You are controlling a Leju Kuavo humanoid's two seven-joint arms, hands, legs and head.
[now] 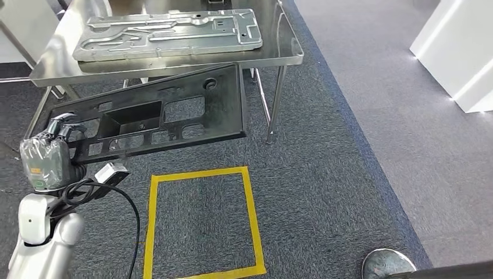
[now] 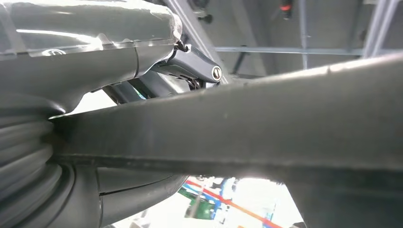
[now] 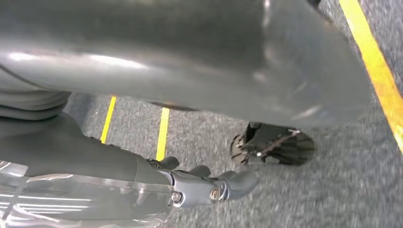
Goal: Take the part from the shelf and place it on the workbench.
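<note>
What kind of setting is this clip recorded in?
Probably a factory-style test or assembly area: a stainless steel workbench carrying a stamped metal panel, yellow floor marking tape on grey carpet, and a black plastic part held by the left hand.

No text, brand, number or sign can be read in any of the views. A small yellowish label [image 1: 36, 171] sits on the plastic-wrapped wrist cover of the left arm, but its print is too small and blurred to make out.
</note>
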